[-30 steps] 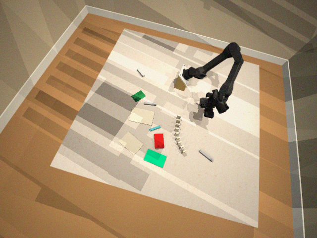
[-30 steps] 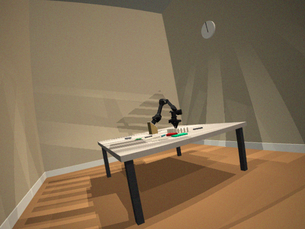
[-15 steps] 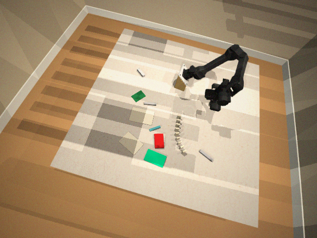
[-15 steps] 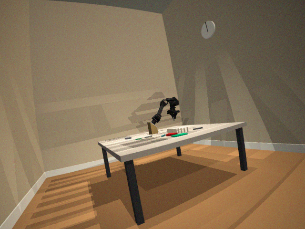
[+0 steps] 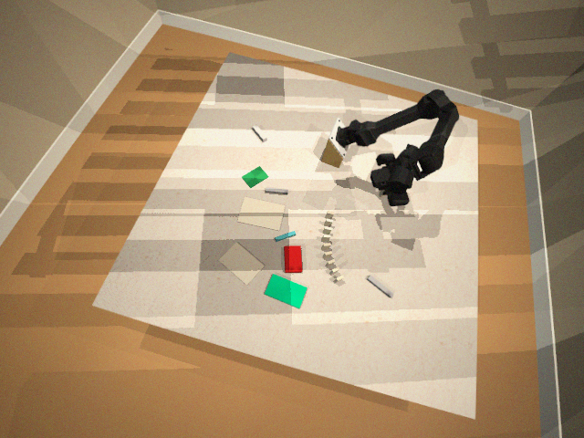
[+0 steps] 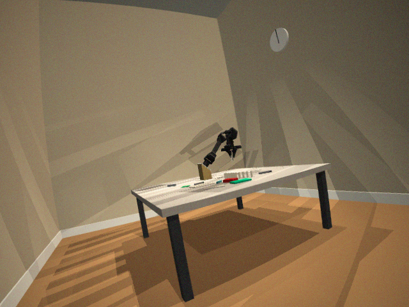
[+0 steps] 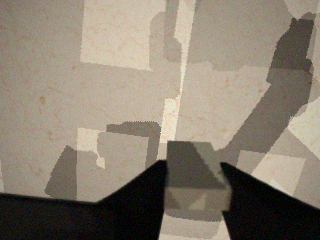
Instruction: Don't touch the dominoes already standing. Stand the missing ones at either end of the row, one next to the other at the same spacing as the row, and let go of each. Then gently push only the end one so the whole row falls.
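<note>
My gripper is shut on a pale domino and holds it well above the table top. It hangs to the right of the far end of the row. The row of several standing pale dominoes runs in a slight curve down the middle of the white table. A grey bar lies flat to the right of the row's near end. Two more grey bars lie flat to the left and far left.
A red block, a teal bar, two green cards and two beige cards lie left of the row. The arm's base with a brown wedge stands at the back.
</note>
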`<move>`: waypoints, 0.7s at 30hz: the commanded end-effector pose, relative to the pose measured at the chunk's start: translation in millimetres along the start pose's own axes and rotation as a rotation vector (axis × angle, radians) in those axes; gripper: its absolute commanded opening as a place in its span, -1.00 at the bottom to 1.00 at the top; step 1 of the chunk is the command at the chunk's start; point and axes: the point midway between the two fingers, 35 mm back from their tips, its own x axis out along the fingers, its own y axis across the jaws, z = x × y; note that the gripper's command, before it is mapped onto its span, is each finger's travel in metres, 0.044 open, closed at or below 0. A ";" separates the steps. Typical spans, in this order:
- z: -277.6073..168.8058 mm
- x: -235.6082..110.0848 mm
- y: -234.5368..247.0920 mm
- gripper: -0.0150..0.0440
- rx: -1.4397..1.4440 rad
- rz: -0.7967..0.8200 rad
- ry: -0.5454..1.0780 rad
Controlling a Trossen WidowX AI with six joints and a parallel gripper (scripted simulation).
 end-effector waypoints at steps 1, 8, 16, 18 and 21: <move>53.8 -1.5 7.2 -0.13 -0.403 -0.007 -0.017; 105.8 -2.0 2.9 -0.13 -0.795 -0.009 -0.014; 146.3 -1.9 -8.0 -0.13 -1.110 -0.002 -0.008; 156.2 -1.7 -11.8 -0.13 -1.189 0.002 -0.006; 160.2 -1.6 -13.4 -0.13 -1.222 0.004 -0.005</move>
